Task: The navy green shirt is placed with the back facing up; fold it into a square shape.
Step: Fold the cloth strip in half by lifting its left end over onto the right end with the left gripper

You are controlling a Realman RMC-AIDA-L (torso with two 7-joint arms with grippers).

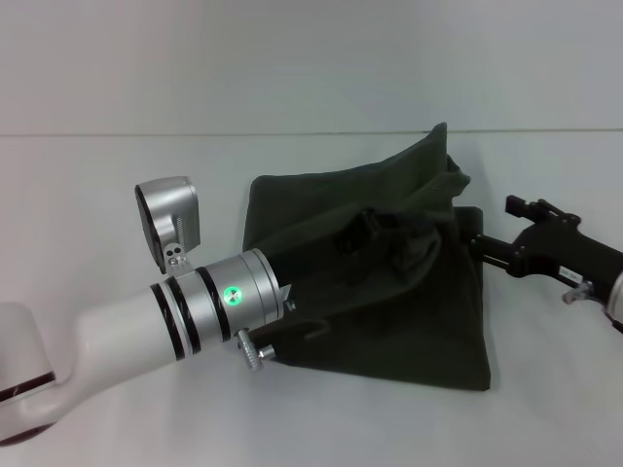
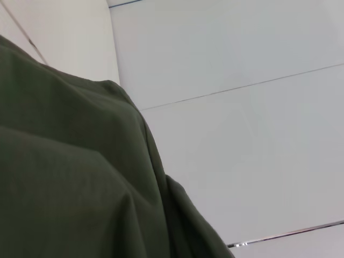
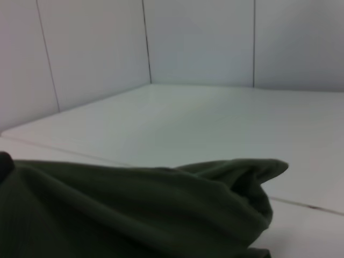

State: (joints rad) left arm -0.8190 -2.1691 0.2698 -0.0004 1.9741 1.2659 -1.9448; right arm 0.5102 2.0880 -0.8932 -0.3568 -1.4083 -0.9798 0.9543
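Observation:
The navy green shirt lies partly folded on the white table, plain side up, with a bunched ridge across its middle and a pointed corner at the far side. My left arm reaches in from the lower left. Its gripper is buried in the ridge and looks shut on a fold of the shirt. Cloth fills the near side of the left wrist view. My right gripper sits at the shirt's right edge, touching it. The right wrist view shows the shirt close below, ending in a raised point.
The white table runs on all sides of the shirt, with a white wall behind it. The left arm's silver wrist hangs over the shirt's near left corner, and its camera housing over the bare table left of the shirt.

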